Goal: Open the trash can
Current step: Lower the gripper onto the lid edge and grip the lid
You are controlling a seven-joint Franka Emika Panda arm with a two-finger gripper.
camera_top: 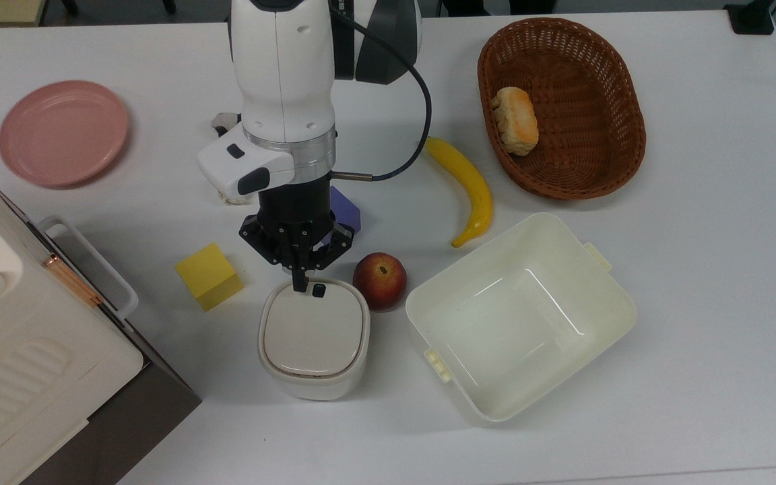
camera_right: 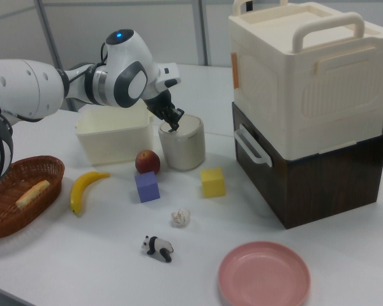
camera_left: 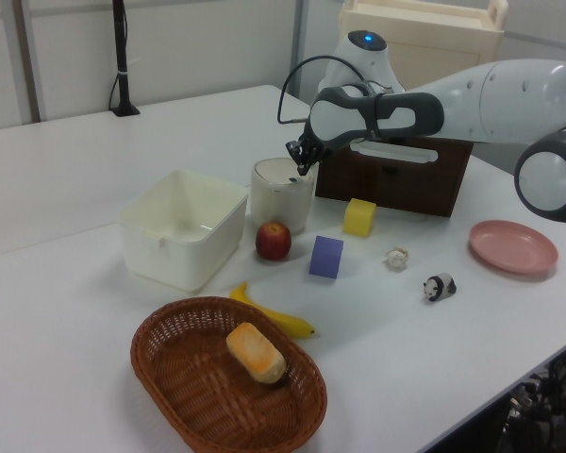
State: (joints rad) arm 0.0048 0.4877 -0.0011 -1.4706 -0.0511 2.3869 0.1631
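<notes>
Now the gripper (camera_top: 300,283), fingers pressed together, should shift onto the trash can (camera_top: 314,339)'s black button (camera_top: 318,290) and press straight down.

Apple (camera_top: 379,280), banana (camera_top: 467,189), 2 cubes: yellow (camera_top: 209,275), purple (camera_left: 325,257).
</notes>
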